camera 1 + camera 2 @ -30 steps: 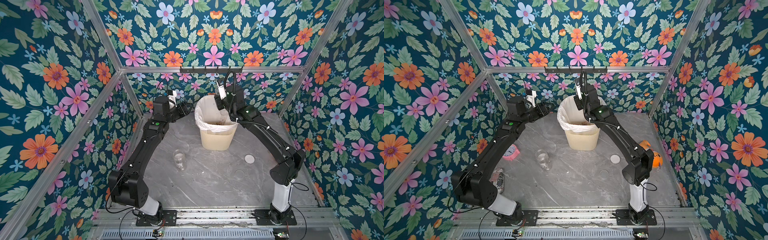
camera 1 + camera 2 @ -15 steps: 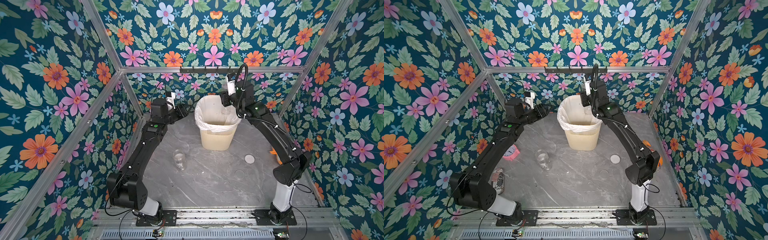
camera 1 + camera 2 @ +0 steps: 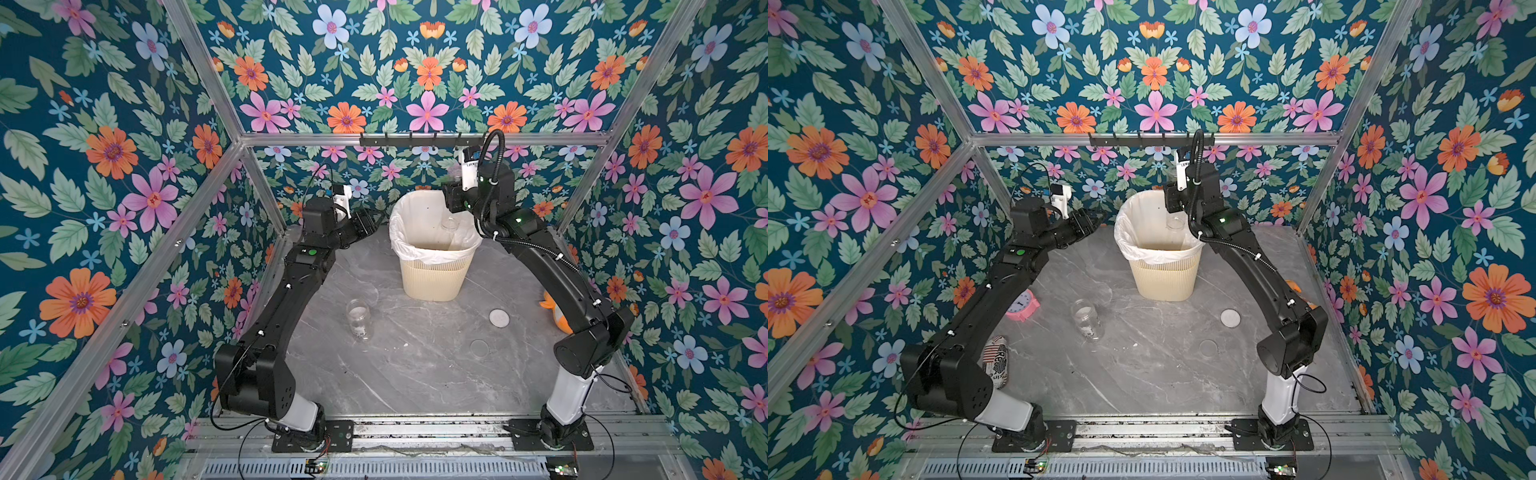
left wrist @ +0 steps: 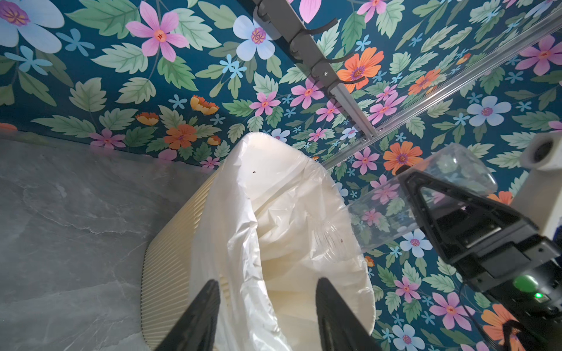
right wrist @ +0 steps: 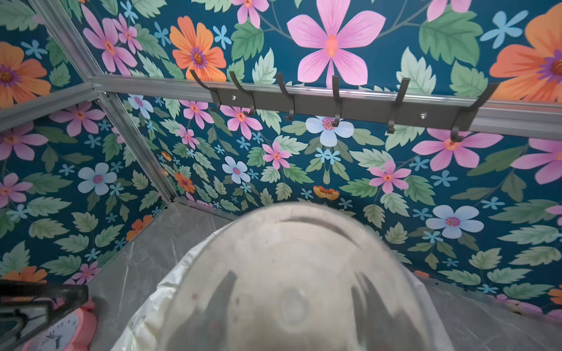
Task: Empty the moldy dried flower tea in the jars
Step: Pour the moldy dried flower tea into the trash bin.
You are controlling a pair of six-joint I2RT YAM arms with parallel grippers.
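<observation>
Pouring step, seen as the held jar is emptied. The right gripper [image 4: 416, 194] is closed on the body of a clear jar [image 4: 392, 206] and holds it tipped steeply, base high and open mouth just inside the white liner [image 3: 405, 224] of the cream ribbed bin [image 3: 432, 278]. In the right wrist view the jar's base fills the lower frame, cloudy and blurred. Of the dried flower tea [image 4: 341, 241], only a reddish speck or two shows near the neck; the bin's floor looks brownish in both top views, though what lies there is too dim to tell. The left gripper [image 4: 267, 282] hangs beside the bin with its jaws apart and nothing between them. A second jar [image 3: 358, 318] stands upright and open on the marble table [image 3: 415, 374], apparently empty, well apart from the white lid [image 3: 498, 318] and the clear lid [image 3: 478, 348], which lie flat nearer the right arm.

Judged stage: late, with both jars uncapped and the held one nearly clear. The next move probably calls for keeping the mouth within the liner until the last crumbs drop, then righting the jar and setting it on a bare patch of table.
</observation>
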